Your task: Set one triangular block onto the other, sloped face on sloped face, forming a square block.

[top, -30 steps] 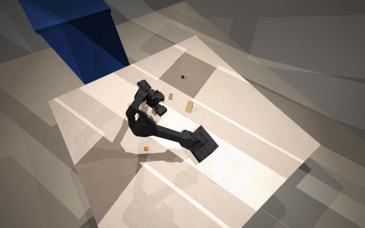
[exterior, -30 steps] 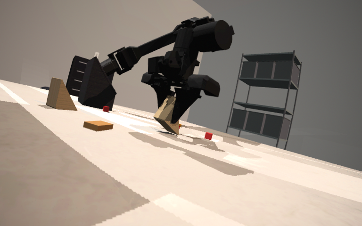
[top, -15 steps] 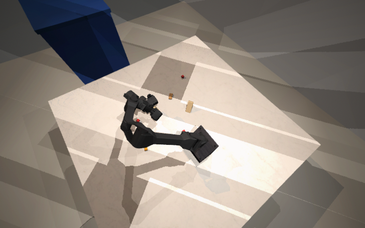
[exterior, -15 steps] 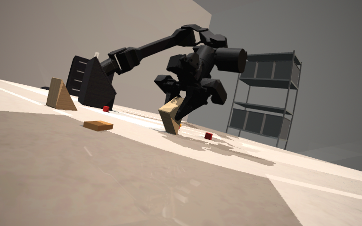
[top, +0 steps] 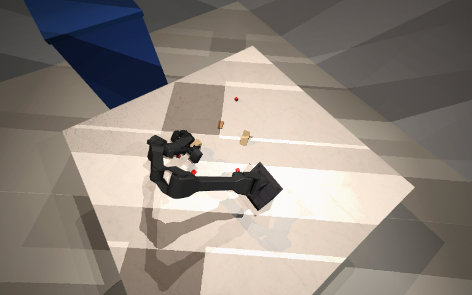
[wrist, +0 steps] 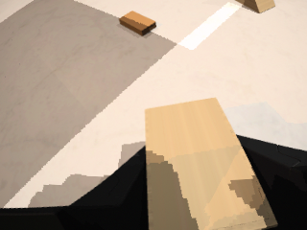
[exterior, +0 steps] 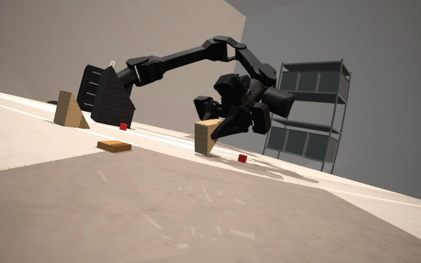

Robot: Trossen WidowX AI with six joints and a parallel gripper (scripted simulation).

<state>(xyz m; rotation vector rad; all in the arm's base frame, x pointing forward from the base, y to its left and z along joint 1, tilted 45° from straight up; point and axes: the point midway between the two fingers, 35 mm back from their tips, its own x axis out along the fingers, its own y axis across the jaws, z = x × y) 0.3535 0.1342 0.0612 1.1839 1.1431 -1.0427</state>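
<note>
My gripper (top: pixel 193 149) (exterior: pixel 212 126) (wrist: pixel 185 146) is shut on a triangular block (top: pixel 196 142) (exterior: pixel 201 136) (wrist: pixel 187 126), pale wood. In the exterior view this block has its flat, wide face up, an upright face at the left and tapers downward, its low edge close above the table; the exact gap is hard to tell. The other triangular block (top: pixel 244 139) (exterior: pixel 64 108) (wrist: pixel 261 5) stands on the table apart from it, wide side down, its slope falling to the right in the exterior view. Only its edge shows in the wrist view. The fingers partly hide the held block's slope.
A flat orange-brown block (top: pixel 220 124) (exterior: pixel 113 147) (wrist: pixel 137 22) lies between the two triangular blocks and to one side. Small red cubes (top: pixel 236 99) (top: pixel 193 171) (top: pixel 237 169) (exterior: pixel 123 126) (exterior: pixel 242 158) lie about the table; another shows beside the hand. The arm's dark base stands beyond.
</note>
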